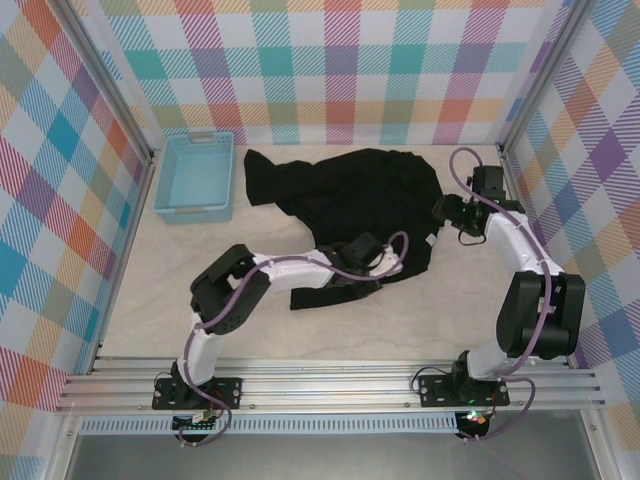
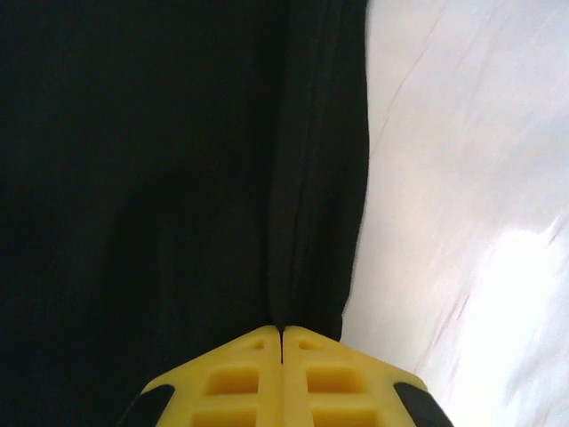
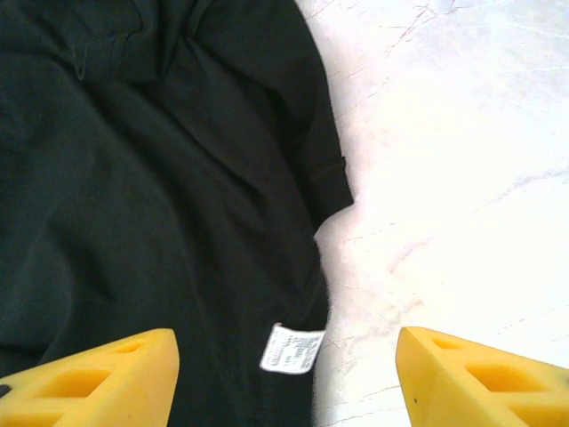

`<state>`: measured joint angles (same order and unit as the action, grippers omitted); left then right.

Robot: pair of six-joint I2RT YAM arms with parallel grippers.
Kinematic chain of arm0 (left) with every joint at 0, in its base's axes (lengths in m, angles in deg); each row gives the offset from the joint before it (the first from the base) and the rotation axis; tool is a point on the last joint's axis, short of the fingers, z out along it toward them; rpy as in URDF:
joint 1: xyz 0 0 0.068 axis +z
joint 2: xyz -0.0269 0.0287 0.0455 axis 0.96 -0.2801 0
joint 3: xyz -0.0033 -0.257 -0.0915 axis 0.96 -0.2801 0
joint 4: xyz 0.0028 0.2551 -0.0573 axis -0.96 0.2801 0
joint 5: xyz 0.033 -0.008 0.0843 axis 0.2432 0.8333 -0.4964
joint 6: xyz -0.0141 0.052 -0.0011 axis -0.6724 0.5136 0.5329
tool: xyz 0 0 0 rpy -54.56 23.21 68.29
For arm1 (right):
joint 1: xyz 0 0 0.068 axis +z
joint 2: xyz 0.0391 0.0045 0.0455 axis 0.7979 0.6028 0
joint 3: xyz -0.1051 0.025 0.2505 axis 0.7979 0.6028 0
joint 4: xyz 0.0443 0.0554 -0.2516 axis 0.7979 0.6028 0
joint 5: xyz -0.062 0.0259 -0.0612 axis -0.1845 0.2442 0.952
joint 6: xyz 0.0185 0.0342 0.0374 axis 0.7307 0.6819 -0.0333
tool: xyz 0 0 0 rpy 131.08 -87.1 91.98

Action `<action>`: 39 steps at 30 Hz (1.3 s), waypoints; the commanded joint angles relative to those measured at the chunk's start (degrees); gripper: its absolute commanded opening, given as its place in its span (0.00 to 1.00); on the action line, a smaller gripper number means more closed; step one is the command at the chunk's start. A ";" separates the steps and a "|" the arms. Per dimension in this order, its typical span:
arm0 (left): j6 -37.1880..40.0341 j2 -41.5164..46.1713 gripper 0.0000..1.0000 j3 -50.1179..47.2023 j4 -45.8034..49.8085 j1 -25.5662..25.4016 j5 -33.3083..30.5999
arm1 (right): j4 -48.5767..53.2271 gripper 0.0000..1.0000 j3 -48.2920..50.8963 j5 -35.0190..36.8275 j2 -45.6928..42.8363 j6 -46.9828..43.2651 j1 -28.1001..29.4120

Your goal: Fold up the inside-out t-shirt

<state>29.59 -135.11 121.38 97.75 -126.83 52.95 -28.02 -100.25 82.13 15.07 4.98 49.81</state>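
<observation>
The bench (image 1: 140, 310) is a pale, marble-veined surface, closed in on three sides by walls (image 1: 340, 60) covered in a pastel checked pattern, with metal rails (image 1: 330, 385) along the near edge where the two arms are bolted. A light blue basket (image 1: 195, 175) stands at the far left corner. The inside-out t-shirt (image 1: 350, 195) lies crumpled across the middle and far part of the bench, to the right of the basket and apart from it. It is plain black and bunched into soft folds, with one narrow strip trailing towards the near side. Seen from the right wrist, a stitched sleeve edge (image 3: 327, 169) and a small white label (image 3: 292, 349) sit at its right border. The left hand (image 2: 282, 331) is closed tight, its yellow fingertips meeting on a ridge of black cloth near the shirt's edge. The right hand (image 3: 284, 334) is spread wide above the shirt's right border and grips nothing.
</observation>
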 commanded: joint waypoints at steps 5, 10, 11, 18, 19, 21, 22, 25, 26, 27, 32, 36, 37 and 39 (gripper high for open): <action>-14.13 29.43 0.00 -22.48 0.43 15.67 0.60 | -2.46 0.65 2.36 -2.71 -0.32 1.18 5.86; -18.76 30.73 0.00 -23.91 -2.24 19.06 3.58 | -1.89 0.65 -1.29 -5.84 7.96 0.78 11.90; -19.01 30.81 0.00 -23.77 -2.24 19.09 3.66 | -1.38 0.65 -1.53 -5.69 8.93 0.67 12.91; -19.65 30.91 0.00 -24.03 -3.25 19.62 3.61 | -1.14 0.65 0.89 0.58 12.68 0.94 12.26; -19.59 30.79 0.00 -24.11 -3.40 19.62 3.74 | -1.65 0.64 0.19 0.75 13.89 0.93 11.37; -19.50 30.67 0.00 -24.11 -3.59 19.70 3.82 | -1.54 0.63 -2.20 0.32 16.84 0.80 9.93; -19.58 30.71 0.00 -24.00 -3.55 19.71 3.84 | -1.68 0.62 -3.42 0.47 18.43 0.55 9.71; -19.72 31.14 0.00 -24.29 -3.84 19.79 3.21 | -2.54 0.57 -6.47 -2.38 22.61 0.87 9.71; -19.81 31.26 0.00 -24.42 -3.90 19.83 2.75 | -2.77 0.52 -7.05 -3.31 23.62 1.24 9.68; -20.04 31.47 0.00 -24.55 -3.91 19.96 2.18 | -3.00 0.43 -7.78 -4.41 24.79 1.54 9.71; -23.10 35.25 0.00 -25.22 -6.46 21.88 0.79 | -8.30 0.00 -8.45 -10.52 22.55 0.05 8.68; -27.96 43.32 0.00 -20.73 -4.29 23.75 -5.23 | -11.19 0.00 -3.50 -9.10 2.77 0.06 7.58; -29.12 46.83 0.00 -19.52 -3.91 23.75 -8.20 | -11.68 0.00 -2.06 -7.87 -4.47 -0.15 7.60; -31.18 53.31 0.00 -17.92 -4.90 23.83 -12.80 | -13.29 0.00 0.21 -5.88 -16.89 0.00 7.60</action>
<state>2.95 -91.04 98.69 95.63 -103.58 48.16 -35.61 -100.12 75.61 14.68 6.05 57.83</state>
